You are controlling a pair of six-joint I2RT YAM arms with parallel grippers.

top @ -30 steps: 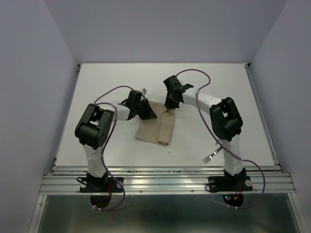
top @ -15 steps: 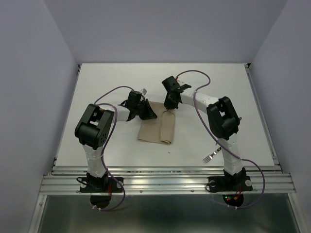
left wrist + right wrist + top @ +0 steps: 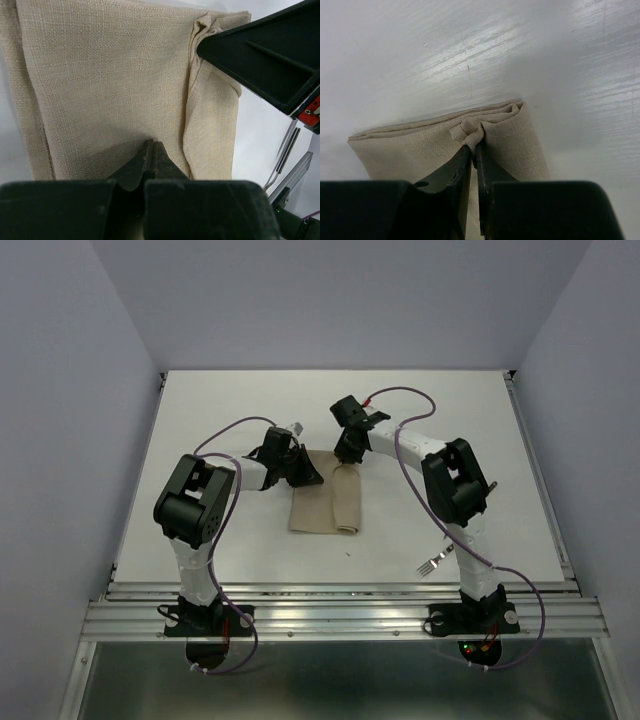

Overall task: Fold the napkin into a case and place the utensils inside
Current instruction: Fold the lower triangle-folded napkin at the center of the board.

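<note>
Right, Jo, the napkin [image 3: 315,508] lies flat on the white table [image 3: 450,410], only partly folded. Its right side is doubled over into a long fold [image 3: 210,125].

Yes, Sam, and the right gripper [image 3: 473,146] is at the napkin's far edge. Its jaws are all but together, pinching a small pucker of cloth where that fold begins.

And the left gripper [image 3: 152,146]?

Pressed together, tips down on the napkin's left half. I see no cloth between them, so I read it as an anchor.

So how is this fold done well?

My call: carry the pinched edge low and slow across the napkin while the left tips pin the sheet, because that table looks slippery. The bite looks thin, too. A pucker that small could slide out, so a deeper hold through all the layers would be safer.

What about the materials?

It's beige-tan woven cloth with a coarse, linen-like weave, matte and limp. The creases are rounded rather than sharp, and stacked layers show at the napkin's far edge. The table is glossy and streaked with reflections. The fingers are hard black wedges.

And the cutlery?

The fork [image 3: 432,562] lies well apart from the napkin, off its near right corner. It's slim, with silver tines.
</note>
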